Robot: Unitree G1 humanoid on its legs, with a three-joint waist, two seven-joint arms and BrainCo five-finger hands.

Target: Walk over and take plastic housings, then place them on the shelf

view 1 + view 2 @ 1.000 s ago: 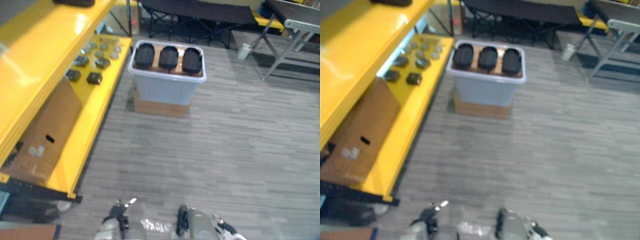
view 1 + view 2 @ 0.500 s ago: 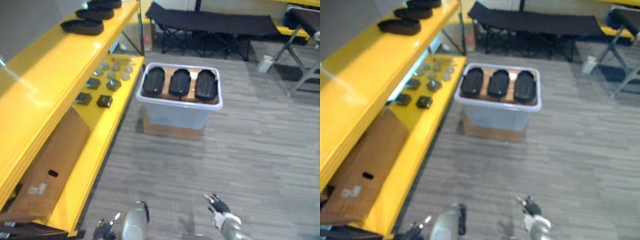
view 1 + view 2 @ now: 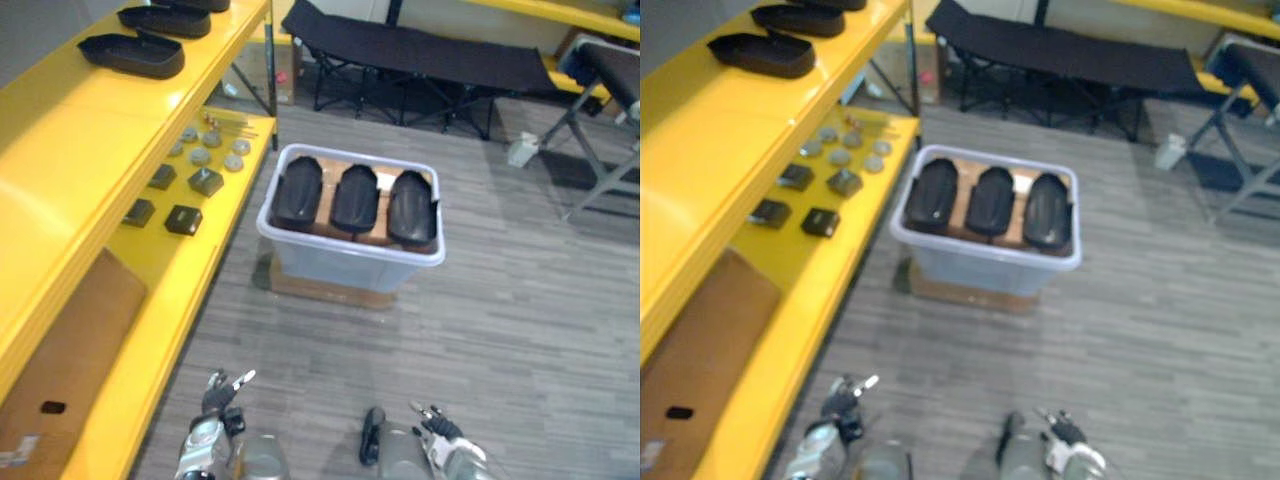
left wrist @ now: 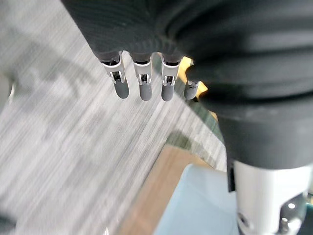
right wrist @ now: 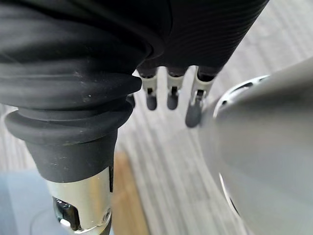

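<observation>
Grey floor [image 3: 500, 330] below; left hand [image 3: 220, 395] fingers [image 4: 143, 85] straight, empty; right hand [image 3: 437, 428] fingers [image 5: 172, 95] likewise.

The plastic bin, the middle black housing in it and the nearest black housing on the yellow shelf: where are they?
plastic bin [image 3: 340, 270], left eye view, its front wall.
middle housing [image 3: 355, 197], left eye view, middle of its top.
nearest shelf housing [image 3: 132, 54], left eye view, its centre.

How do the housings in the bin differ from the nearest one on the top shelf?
The bin housings sit three side by side, long axes pointing away from the robot; the shelf housing lies crosswise on the bare yellow shelf. Both are black, elongated shells.
</observation>
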